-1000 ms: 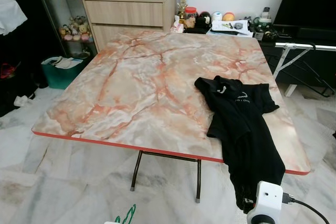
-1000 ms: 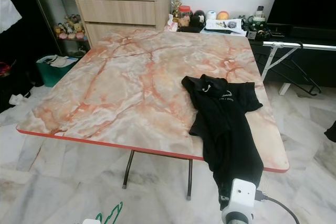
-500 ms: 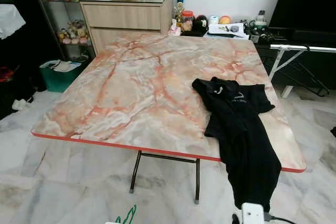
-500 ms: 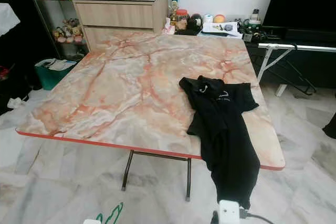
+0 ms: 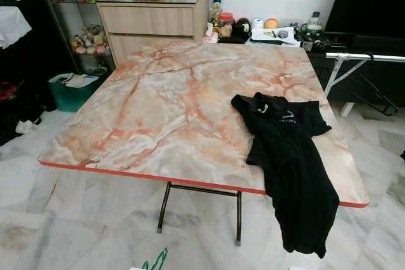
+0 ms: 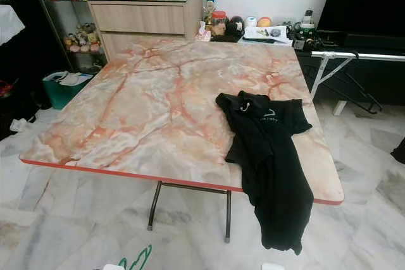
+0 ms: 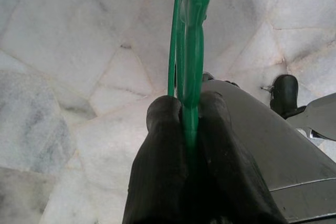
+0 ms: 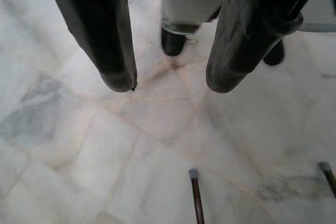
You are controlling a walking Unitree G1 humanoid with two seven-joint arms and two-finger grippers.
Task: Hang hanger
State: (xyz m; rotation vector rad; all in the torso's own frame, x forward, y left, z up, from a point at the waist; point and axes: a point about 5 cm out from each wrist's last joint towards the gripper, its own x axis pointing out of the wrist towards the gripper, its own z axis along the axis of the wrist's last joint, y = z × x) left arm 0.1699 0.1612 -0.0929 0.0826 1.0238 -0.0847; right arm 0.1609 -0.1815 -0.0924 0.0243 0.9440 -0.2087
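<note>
Hanger: green hanger (image 7: 190, 51), clamped between the two black fingers of the left end effector (image 7: 185, 116); a tip of it also pokes up at the bottom edge of the left eye view, left of centre.
Left end effector: closed tight on the hanger, above the pale marble floor (image 7: 63, 66).
Right end effector (image 8: 170, 85): fingers spread apart with nothing between them, hanging over the floor, with a thin metal counter leg (image 8: 195, 195) at the bottom of the right wrist view.
Counter (image 5: 158, 105): large square top with an orange-veined marble pattern and a red edge, filling the centre of the eye views.
Shirt: black shirt (image 5: 288, 156) lying on the counter in the right half of the frame, its lower part draped over the near edge.
Cabinet: wooden drawer cabinet (image 5: 152, 20) at the upper centre, behind the counter.
Rack: white metal rack (image 5: 354, 61) at the upper right.
Bin: teal bin (image 5: 73, 86) at the left, on the floor.
</note>
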